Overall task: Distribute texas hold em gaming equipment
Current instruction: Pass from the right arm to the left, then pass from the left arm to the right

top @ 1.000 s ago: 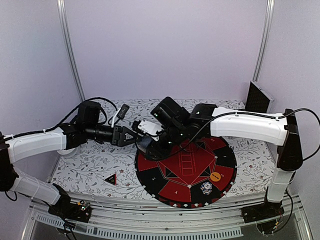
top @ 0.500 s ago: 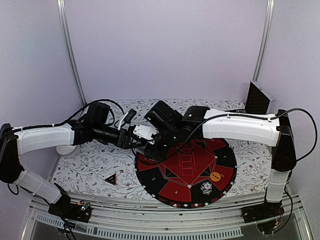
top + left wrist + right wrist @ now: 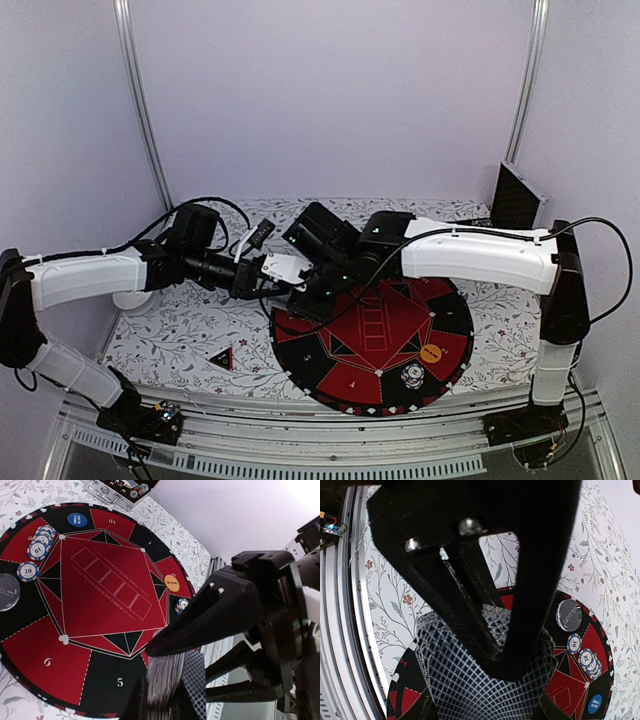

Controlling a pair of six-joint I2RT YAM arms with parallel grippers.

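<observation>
My right gripper (image 3: 482,705) is shut on a fanned deck of playing cards (image 3: 465,680) with grid-patterned backs, held above the left edge of the round red-and-black mat (image 3: 350,385). My left gripper (image 3: 170,692) meets it there, and its black fingers (image 3: 505,655) pinch together on the top of the deck. From the left wrist I see the deck's striped edge (image 3: 162,680) and one card's back (image 3: 196,685). On the mat lie an orange disc (image 3: 432,352), chips (image 3: 411,376), a blue disc (image 3: 77,520), a chip stack (image 3: 41,537) and a dark round disc (image 3: 568,615). A black-red triangle (image 3: 221,357) lies left of the mat.
An open metal case (image 3: 117,487) holding more chips stands at the far right of the table, its lid (image 3: 517,197) upright. Floral cloth (image 3: 180,330) covers the table. The two arms cross the middle, and a white round object (image 3: 130,298) sits under the left arm.
The left arm has reached right to the deck and its jaws have closed on the cards. The right gripper has stayed nearly in place.
</observation>
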